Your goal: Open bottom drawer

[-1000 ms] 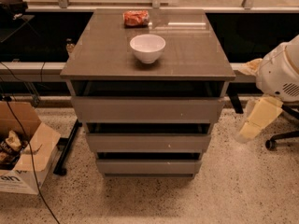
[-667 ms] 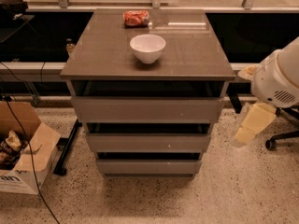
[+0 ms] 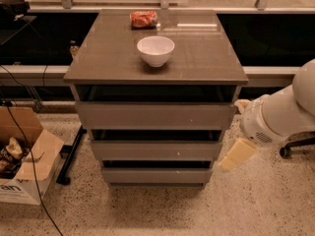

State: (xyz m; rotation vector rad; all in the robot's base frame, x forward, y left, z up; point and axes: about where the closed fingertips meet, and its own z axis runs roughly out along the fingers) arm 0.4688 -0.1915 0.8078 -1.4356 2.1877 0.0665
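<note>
The bottom drawer is the narrowest and lowest of three grey-brown handleless fronts on the cabinet. It sits pushed in, with a dark gap above it. The middle drawer and the top drawer are above it. My gripper is a cream-coloured piece hanging from the white arm at the right. It is just right of the cabinet, level with the middle and bottom drawers, and touches no drawer front.
A white bowl and a red packet rest on the cabinet top. An open cardboard box and cables lie on the floor at the left. A chair base stands at the right.
My arm and gripper have moved down and slightly left, closer to the cabinet's right side. The drawers have not moved.
</note>
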